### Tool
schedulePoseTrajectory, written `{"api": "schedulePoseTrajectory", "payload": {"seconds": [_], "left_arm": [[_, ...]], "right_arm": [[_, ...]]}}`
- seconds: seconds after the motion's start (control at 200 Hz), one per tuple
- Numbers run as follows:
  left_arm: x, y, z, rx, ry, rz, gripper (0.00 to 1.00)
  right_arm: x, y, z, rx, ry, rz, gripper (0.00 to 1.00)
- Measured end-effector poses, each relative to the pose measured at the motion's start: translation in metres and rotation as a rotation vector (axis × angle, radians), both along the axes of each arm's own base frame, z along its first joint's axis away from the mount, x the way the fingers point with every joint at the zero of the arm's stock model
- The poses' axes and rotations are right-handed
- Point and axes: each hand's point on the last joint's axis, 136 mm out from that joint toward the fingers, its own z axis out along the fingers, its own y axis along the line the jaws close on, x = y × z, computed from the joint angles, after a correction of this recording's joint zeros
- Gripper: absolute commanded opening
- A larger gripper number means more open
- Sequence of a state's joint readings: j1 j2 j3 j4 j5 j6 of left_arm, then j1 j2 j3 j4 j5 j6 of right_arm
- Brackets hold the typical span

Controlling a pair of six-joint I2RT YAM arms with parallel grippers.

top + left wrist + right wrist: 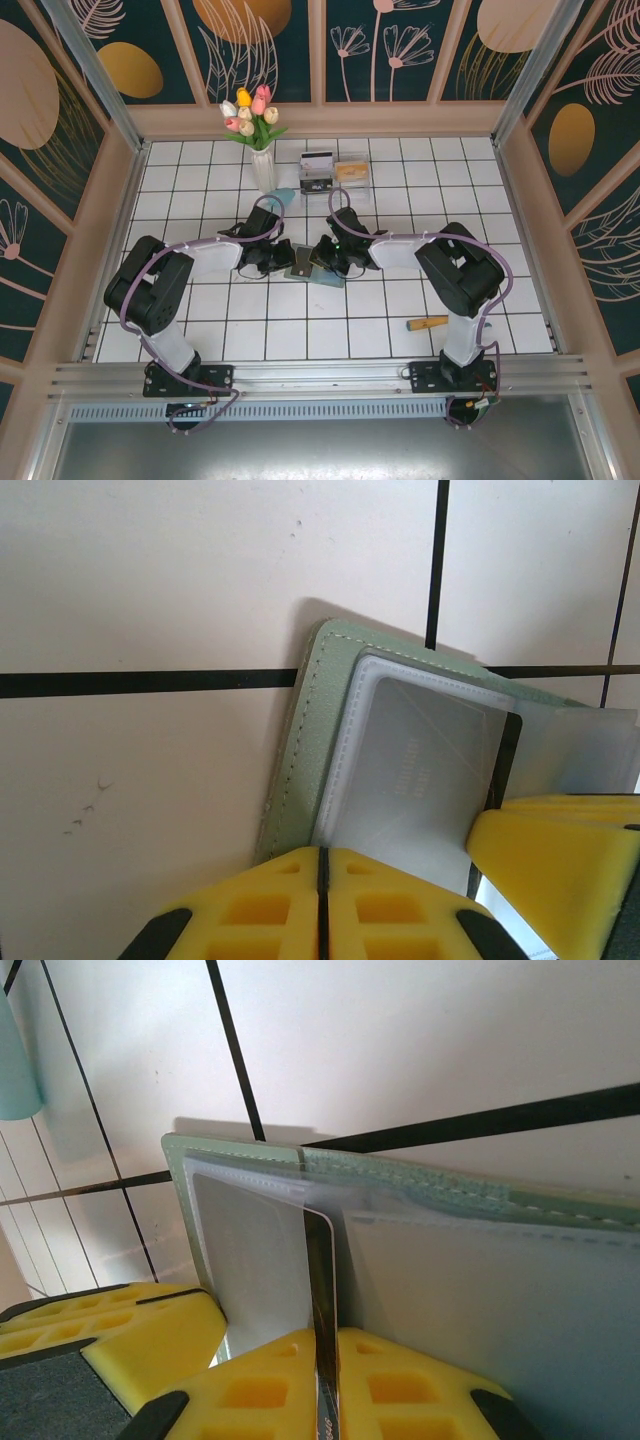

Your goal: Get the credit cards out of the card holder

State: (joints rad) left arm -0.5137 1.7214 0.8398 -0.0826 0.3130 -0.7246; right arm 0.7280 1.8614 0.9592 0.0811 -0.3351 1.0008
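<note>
Left gripper [322, 880] has its ribbed yellow pads pressed together, nothing visible between them, at the near edge of the one card holder [296, 740] — soft sage-green with a stitched rim, lying open and flat on the white tiled table [150, 580] between the two arms. Two glossy clear sleeves [420, 770] cover its inside; one may hold a pale card, hard to tell through the glare. Right gripper [326, 1370] — same yellow pads — is clamped on one thin, rigid credit card [322, 1270], seen edge-on, with a rounded corner
</note>
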Motion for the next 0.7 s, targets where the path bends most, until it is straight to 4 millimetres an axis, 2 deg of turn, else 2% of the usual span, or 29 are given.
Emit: {"api": "schedulePoseTrajectory", "payload": {"seconds": [0.225,0.415,0.701], "left_arm": [[-0.001,-0.001,0.000,0.001,-0.003,-0.008,0.04],[-0.001,-0.001,0.000,0.001,-0.004,-0.009,0.04],[0.000,0.002,-0.002,0.019,-0.004,-0.001,0.04]], "right_arm": [[-0.003,-0.003,0.001,-0.002,-0.001,0.001,0.10],[-0.004,-0.004,0.005,0.002,-0.009,0.005,0.04],[-0.006,-0.011,0.003,-0.023,-0.006,0.003,0.05]]}}
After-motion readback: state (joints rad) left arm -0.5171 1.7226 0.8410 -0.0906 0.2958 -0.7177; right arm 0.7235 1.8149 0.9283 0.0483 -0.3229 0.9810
